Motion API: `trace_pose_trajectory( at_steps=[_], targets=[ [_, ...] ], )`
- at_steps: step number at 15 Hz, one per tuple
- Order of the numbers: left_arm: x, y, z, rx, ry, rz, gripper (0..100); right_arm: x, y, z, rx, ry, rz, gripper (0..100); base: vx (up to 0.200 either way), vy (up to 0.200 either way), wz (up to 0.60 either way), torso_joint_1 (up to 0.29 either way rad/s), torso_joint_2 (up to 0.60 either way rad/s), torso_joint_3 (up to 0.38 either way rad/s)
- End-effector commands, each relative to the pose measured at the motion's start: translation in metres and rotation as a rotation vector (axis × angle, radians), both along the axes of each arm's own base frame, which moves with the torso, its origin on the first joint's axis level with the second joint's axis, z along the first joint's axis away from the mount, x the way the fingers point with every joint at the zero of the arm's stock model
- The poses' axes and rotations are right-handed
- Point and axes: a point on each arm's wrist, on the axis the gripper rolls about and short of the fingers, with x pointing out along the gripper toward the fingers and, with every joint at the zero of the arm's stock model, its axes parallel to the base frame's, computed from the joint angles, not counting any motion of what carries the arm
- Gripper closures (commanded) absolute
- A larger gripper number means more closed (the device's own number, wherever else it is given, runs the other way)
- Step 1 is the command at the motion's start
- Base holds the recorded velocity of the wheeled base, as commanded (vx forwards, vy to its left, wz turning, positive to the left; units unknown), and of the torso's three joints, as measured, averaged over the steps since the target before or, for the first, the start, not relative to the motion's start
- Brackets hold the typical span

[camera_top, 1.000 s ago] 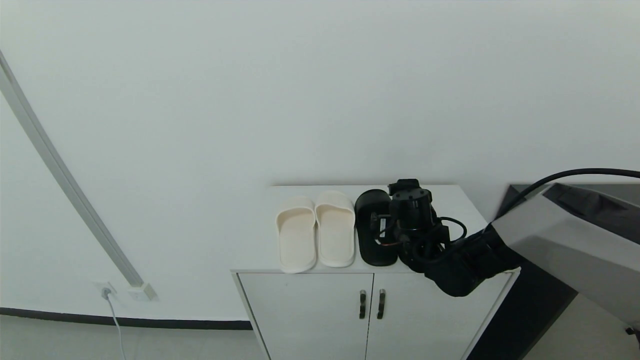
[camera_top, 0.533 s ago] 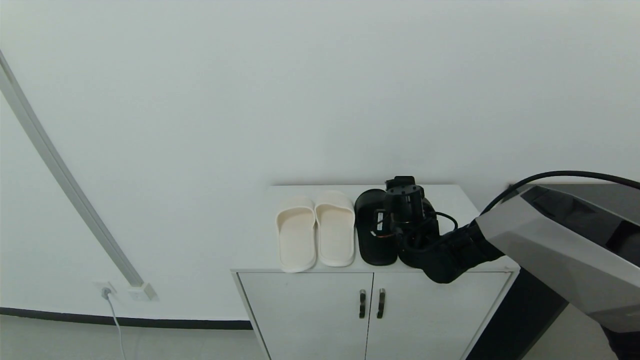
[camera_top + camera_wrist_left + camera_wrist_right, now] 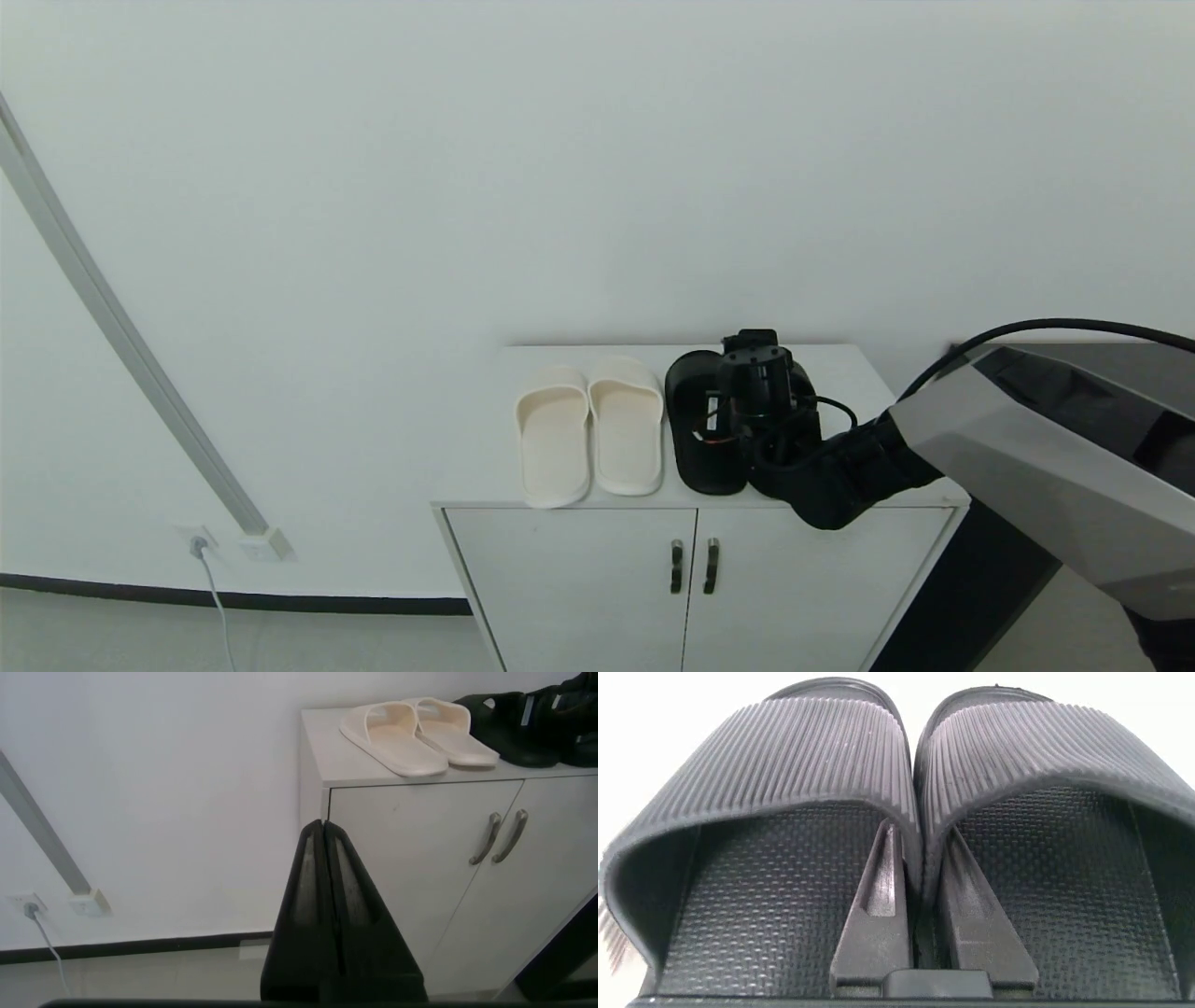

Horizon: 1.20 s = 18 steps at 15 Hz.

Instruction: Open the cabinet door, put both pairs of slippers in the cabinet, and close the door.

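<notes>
Head view: our right claw (image 3: 750,397) sits on the black slippers (image 3: 695,429) atop the cabinet (image 3: 859,378). Left wrist: the left claw (image 3: 323,840) is pressed closed, farther off. Right wrist: the right claw (image 3: 922,840) pinches both slippers' adjoining walls, their length running straight ahead.

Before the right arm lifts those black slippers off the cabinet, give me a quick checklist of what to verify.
1. Grasp: right pincer pinches the adjoining inner walls of both black slippers: ok.
2. Destination: cabinet doors open: not ok, both shut.
3. Spare arm: left pincer shut, holding nothing, free for the handles: ok.
4. Neighbours: white slippers untouched by the arm: ok.
5. Grip firm enough to lift: cannot tell.
</notes>
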Motion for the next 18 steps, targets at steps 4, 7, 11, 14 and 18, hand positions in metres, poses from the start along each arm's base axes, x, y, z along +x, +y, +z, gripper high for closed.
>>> trace_pose_trajectory(
  at_steps=[4, 7, 11, 14, 18],
  targets=[
    [0.0, 0.0, 0.0, 0.0, 0.001, 0.001, 100, -0.042, -0.022, 0.046, -0.015, -0.03, 0.04, 100, 0.0, 0.0, 0.0, 0.0, 0.0, 0.0],
    [0.0, 0.0, 0.0, -0.002, 0.001, 0.003, 100, -0.1, -0.044, 0.071, -0.018, -0.065, 0.201, 100, 0.0, 0.0, 0.0, 0.0, 0.0, 0.0],
    [0.0, 0.0, 0.0, -0.002, 0.001, 0.006, 100, -0.173, -0.068, 0.091, -0.017, -0.076, 0.479, 100, 0.0, 0.0, 0.0, 0.0, 0.0, 0.0],
    [0.0, 0.0, 0.0, -0.003, 0.001, 0.006, 100, -0.207, -0.077, 0.093, -0.003, -0.051, 0.651, 100, 0.0, 0.0, 0.0, 0.0, 0.0, 0.0],
    [0.0, 0.0, 0.0, -0.005, 0.001, 0.003, 100, -0.215, -0.078, 0.085, -0.003, 0.012, 0.749, 100, 0.0, 0.0, 0.0, 0.0, 0.0, 0.0]
  ],
)
